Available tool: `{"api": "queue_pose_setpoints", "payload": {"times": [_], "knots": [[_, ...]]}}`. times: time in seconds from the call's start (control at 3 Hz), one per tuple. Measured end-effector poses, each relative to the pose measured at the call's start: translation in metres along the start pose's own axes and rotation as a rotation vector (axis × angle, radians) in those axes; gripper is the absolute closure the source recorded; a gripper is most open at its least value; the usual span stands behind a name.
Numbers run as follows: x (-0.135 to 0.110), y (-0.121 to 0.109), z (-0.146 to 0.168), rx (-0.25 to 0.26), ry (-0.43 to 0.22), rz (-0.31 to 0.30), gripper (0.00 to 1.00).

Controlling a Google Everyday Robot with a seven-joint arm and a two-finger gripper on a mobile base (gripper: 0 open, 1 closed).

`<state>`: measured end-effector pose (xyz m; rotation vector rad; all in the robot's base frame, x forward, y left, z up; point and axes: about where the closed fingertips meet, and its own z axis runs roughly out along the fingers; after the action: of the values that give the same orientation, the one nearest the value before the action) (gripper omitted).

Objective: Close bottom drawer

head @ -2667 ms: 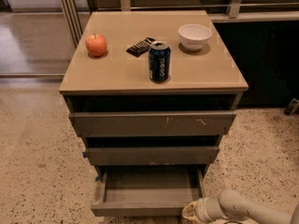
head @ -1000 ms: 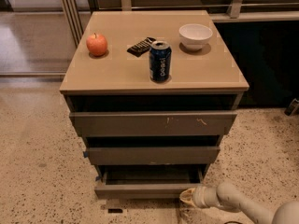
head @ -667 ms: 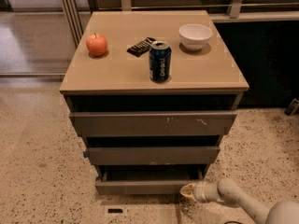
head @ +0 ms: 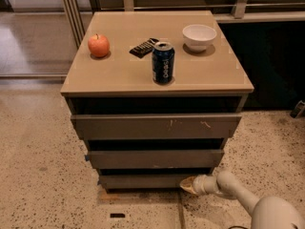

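Observation:
The bottom drawer (head: 143,180) is the narrowest of three grey-brown fronts. Its flat front sits pushed in under the middle drawer (head: 155,159), with no tray interior showing. My gripper (head: 188,185) comes in low from the right on a white arm and its tan tip touches the right end of the bottom drawer's front. The top drawer (head: 157,126), the widest, has pale scratch marks.
On the cabinet top (head: 119,75) stand a red apple (head: 98,45), a black remote control (head: 144,47), a blue soda can (head: 163,63) and a white bowl (head: 199,36). Speckled floor surrounds the cabinet. A dark cupboard stands at the right.
The bottom drawer went from pulled well out, tray showing, to pushed in. My gripper followed it inward toward the cabinet.

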<state>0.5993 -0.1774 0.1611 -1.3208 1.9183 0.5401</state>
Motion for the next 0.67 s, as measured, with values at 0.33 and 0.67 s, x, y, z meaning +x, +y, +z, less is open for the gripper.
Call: {"api": "queue_pose_setpoints", "payload": {"times": [0.33, 0.67], "knots": [[0.0, 0.0002, 0.0, 0.0, 0.0, 0.0, 1.0], [0.0007, 0.0092, -0.0021, -0.028, -0.004, 0.001, 1.0]]}}
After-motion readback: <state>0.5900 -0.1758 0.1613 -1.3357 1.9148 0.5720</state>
